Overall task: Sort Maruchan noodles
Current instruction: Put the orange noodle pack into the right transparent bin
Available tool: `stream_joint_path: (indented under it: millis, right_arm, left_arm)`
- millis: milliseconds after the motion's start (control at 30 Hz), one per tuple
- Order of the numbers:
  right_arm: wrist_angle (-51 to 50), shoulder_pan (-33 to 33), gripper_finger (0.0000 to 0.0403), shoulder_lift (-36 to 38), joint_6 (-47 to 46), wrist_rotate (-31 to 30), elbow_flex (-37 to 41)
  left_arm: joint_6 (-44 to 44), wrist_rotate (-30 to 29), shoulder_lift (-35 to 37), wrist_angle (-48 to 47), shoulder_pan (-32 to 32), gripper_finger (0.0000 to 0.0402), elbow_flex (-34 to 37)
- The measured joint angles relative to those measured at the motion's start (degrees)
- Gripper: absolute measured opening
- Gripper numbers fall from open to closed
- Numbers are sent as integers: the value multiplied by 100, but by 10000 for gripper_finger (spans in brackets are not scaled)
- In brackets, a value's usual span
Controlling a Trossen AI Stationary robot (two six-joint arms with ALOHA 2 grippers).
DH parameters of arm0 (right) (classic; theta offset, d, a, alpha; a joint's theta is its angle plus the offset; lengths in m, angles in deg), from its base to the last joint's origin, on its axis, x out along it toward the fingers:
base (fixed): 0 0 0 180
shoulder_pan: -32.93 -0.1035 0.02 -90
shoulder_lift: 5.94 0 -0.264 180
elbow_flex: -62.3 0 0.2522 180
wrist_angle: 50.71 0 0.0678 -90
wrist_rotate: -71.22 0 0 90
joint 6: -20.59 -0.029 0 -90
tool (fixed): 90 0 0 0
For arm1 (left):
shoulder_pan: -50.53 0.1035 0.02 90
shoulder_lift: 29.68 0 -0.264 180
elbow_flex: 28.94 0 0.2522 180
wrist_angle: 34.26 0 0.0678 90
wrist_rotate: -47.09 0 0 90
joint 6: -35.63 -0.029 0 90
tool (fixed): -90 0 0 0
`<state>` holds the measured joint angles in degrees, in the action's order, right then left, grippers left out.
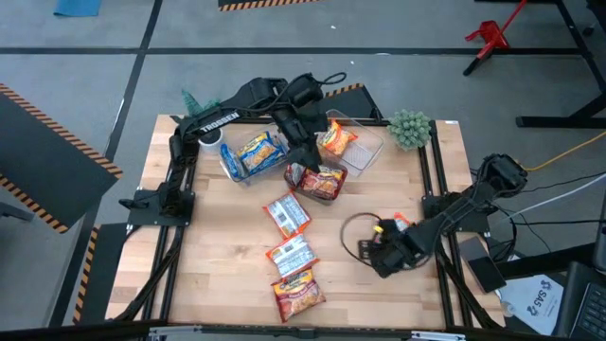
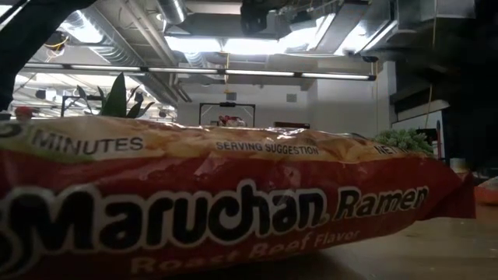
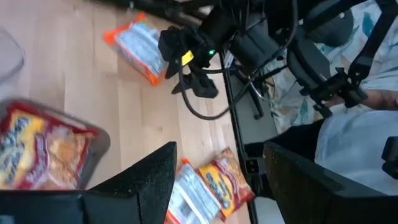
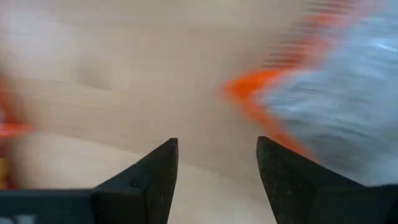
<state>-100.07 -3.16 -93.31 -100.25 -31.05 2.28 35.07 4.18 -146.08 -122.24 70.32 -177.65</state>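
Two grippers, both jaws apart, nothing held: left gripper [image 1: 305,163] above the table's far middle, right gripper [image 1: 379,248] low near the right edge. Roast-beef Maruchan packet [image 2: 218,206] blocks most of the low view. Right wrist view too blurred to read. Crinkly packets: red one [image 1: 319,182] at centre, three [image 1: 287,214] toward the near edge, several in clear bins [image 1: 365,152]. Wooden table [image 1: 227,256], grey floor [image 1: 76,76].

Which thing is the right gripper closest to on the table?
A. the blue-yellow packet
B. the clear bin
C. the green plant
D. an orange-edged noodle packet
D: the right gripper, open and empty, sits low over the table next to an orange-edged packet, which the high view shows at the table's right side, far from the bins.
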Motion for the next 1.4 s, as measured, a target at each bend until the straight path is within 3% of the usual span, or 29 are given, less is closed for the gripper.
stream_joint_path:
  millis: [100,200,300,467,667,867,1067,1233,1400]
  right_arm:
    - [963,445,205,0,1226,-456,-6]
    - [1189,838,205,3,2082,-370,-224]
    - [-228,1097,205,7,1936,269,-543]
    - [-2732,1075,205,7,1457,571,-1147]
    - [-4099,942,205,11,1388,1066,-1326]
    - [-3219,715,205,8,1175,1787,-606]
    - [-1945,649,204,35,719,1580,-221]
    - [-1068,840,205,31,882,665,-184]
    - [69,1243,205,-1,1925,-359,-154]
  left_arm:
    - [-11,-2,16,-258,-13,234,7]
    - [-122,19,52,-404,-54,234,4]
    - [-151,24,71,-496,-65,234,7]
    - [-141,33,96,-480,-178,234,2]
    - [-182,-123,96,-505,-347,234,2]
    - [-232,-128,119,-510,-369,234,2]
    - [-155,-104,396,-460,-367,234,-2]
    - [-109,-174,631,-465,-410,234,4]
    - [-107,-392,831,-426,-505,234,1]
